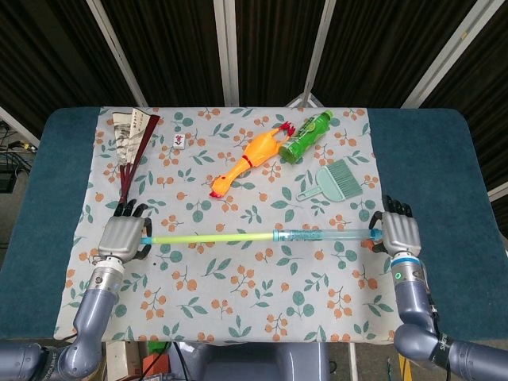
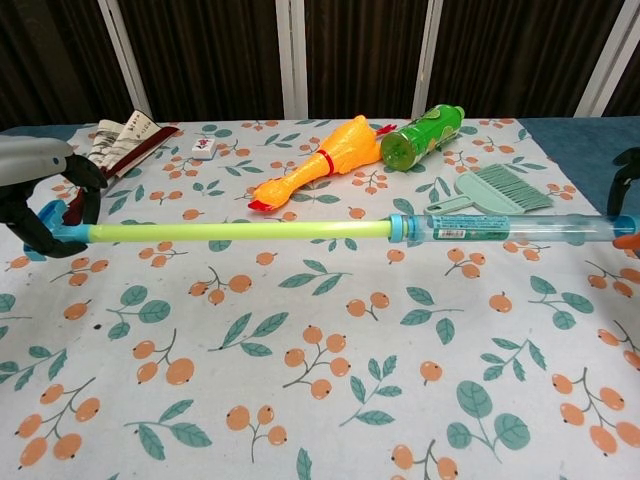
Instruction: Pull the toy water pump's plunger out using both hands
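Note:
The toy water pump hangs level above the floral cloth. Its clear blue barrel lies to the right and its yellow-green plunger rod runs out to the left. My left hand grips the plunger's blue handle end. My right hand holds the barrel's far end by its blue tip; in the chest view only dark fingers show at the frame edge. A long length of rod shows outside the barrel.
Behind the pump lie a teal hand brush, a green bottle, an orange rubber chicken, a small white tile and a folded fan. Blue table borders the cloth.

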Robot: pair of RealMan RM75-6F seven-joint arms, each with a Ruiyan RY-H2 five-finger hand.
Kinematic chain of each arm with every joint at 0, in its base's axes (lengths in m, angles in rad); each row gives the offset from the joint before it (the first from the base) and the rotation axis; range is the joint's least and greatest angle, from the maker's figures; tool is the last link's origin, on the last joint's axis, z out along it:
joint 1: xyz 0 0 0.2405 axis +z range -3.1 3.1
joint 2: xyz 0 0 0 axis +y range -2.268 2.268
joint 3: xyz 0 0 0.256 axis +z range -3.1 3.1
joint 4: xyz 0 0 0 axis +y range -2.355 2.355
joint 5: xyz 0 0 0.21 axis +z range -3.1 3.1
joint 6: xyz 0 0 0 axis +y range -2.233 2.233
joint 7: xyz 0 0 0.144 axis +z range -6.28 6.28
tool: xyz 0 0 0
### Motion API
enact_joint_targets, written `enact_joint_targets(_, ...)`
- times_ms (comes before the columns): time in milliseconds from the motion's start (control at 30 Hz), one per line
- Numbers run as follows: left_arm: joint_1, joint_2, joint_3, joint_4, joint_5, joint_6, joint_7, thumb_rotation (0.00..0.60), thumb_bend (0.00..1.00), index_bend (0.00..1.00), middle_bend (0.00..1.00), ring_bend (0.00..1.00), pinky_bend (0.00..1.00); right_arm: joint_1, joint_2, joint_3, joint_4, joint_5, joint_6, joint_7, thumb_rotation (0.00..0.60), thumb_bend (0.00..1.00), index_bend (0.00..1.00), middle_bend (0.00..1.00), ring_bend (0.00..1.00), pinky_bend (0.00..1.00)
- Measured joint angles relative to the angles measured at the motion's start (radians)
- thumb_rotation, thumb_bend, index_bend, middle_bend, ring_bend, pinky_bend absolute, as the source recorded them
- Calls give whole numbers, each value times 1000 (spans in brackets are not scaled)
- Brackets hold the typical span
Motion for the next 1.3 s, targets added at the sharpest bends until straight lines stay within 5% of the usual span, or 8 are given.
enact_joint_targets(300, 0, 15, 11, -1, 7, -7, -14, 600, 456, 571, 94, 0, 23, -4, 7, -2, 8, -2, -6, 8, 600, 377, 622, 43, 0, 0)
enact_joint_targets(567, -5, 22, 23, -11, 6, -30, -23, 600, 201, 275, 17, 0, 21, -6, 19, -13, 2, -7, -31, 12, 600, 377, 16, 0, 0, 0)
enact_joint_targets(1000, 11, 48, 39, -34, 61, -44, -94, 600, 147, 167, 24, 0, 20, -23, 45, -25, -15, -47, -35, 49, 600, 359, 0, 0, 0, 0)
enact_joint_targets(1167, 62, 83, 65, -47, 169, -44, -210, 600, 71, 18, 2, 0, 12, -57, 81, -34, -64, -123, -36, 118, 600, 336, 0, 0, 0, 0)
enact_joint_targets(1300, 123, 136, 100, -46, 287, -41, -330, 600, 70, 0, 0, 0, 2, -99, 127, -52, -106, -229, -32, 196, 600, 334, 0, 0, 0, 0)
